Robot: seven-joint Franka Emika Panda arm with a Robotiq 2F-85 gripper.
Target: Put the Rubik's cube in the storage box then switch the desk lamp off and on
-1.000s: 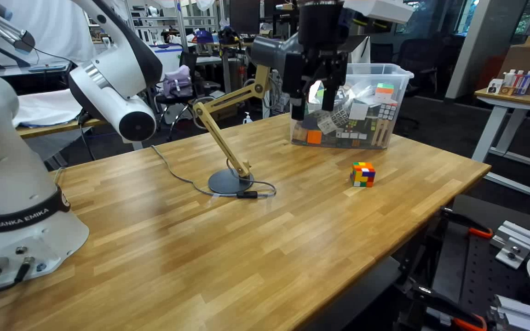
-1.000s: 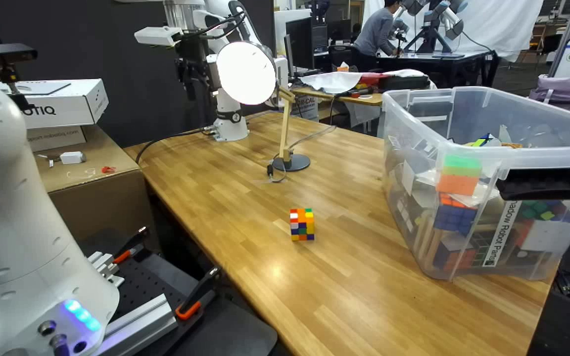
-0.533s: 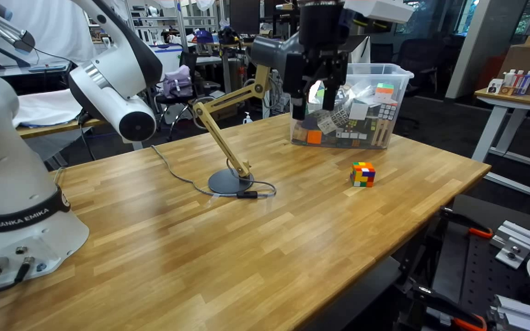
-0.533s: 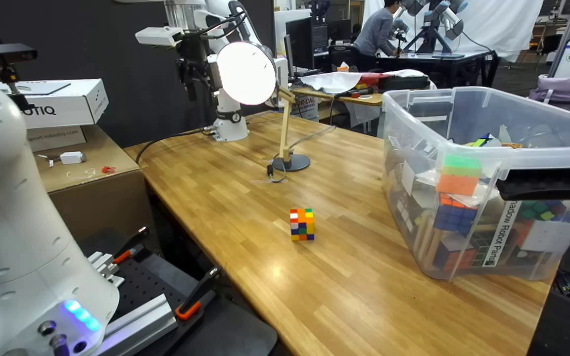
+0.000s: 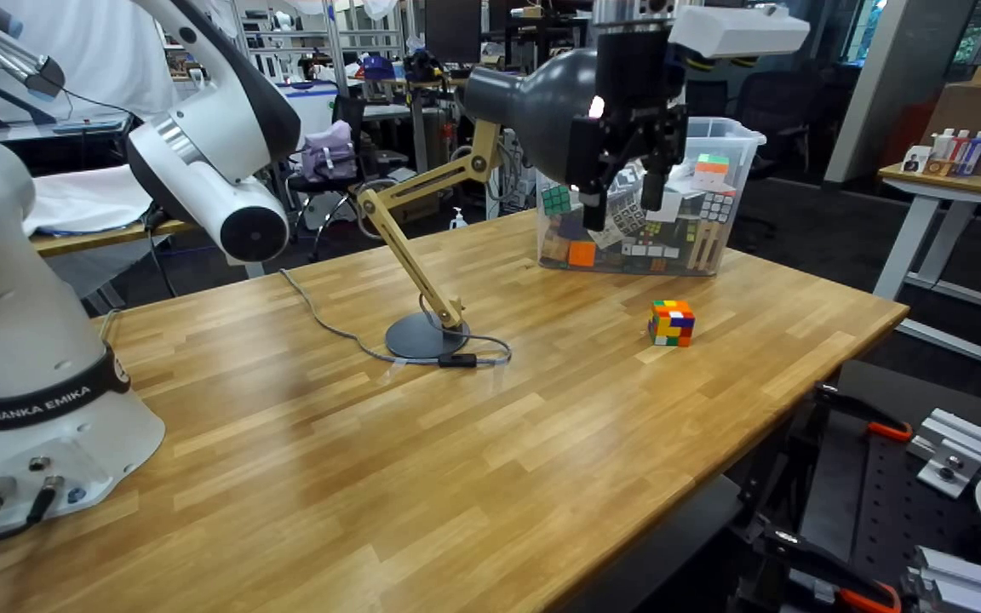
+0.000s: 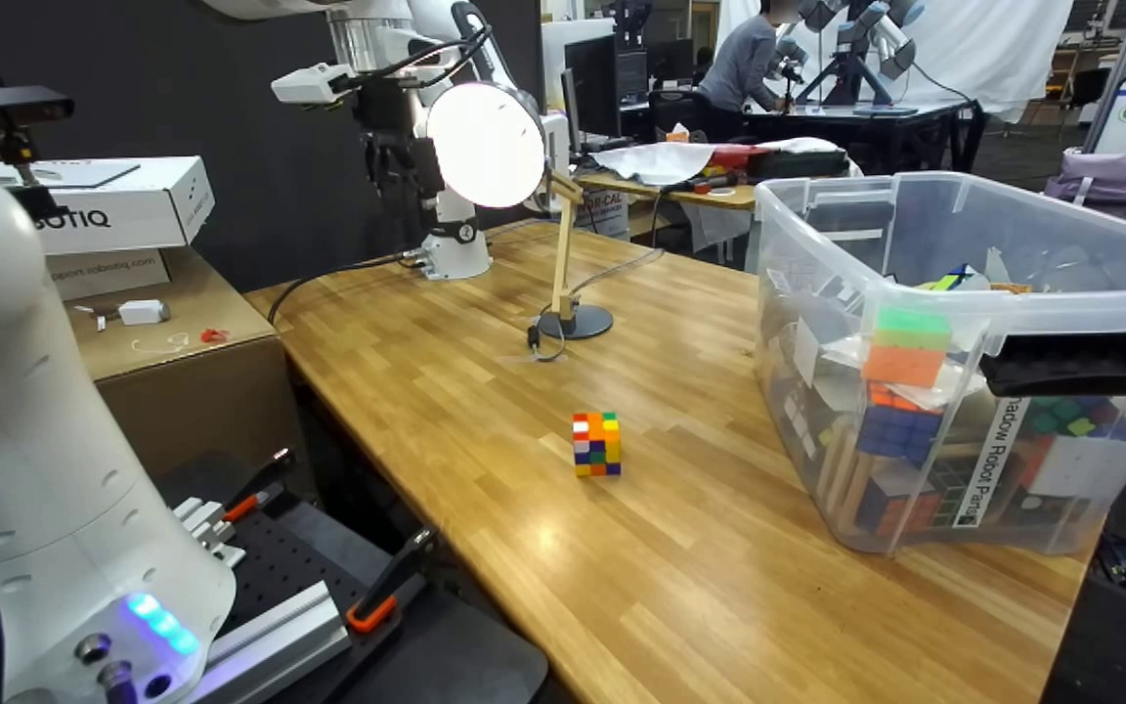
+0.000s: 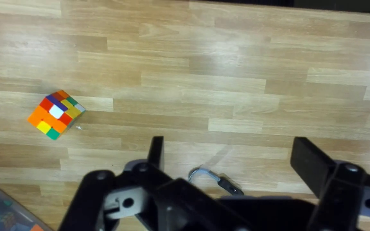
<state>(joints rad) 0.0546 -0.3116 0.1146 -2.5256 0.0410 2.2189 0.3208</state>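
Wooden tabletop (image 5: 354, 477), black hand (image 5: 623, 203) hovering above it, jaws wide apart, Rubik's cube (image 5: 672, 323) resting well clear.

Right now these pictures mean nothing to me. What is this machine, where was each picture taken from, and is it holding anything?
The machine is a white robot arm whose black two-fingered gripper stands open, holding nothing. Two pictures come from cameras outside the robot; the third is the wrist view, looking down. On the wooden table are a Rubik's cube, a lit desk lamp with a black cord switch, and a clear storage box with puzzle cubes inside. A second arm stands there too.
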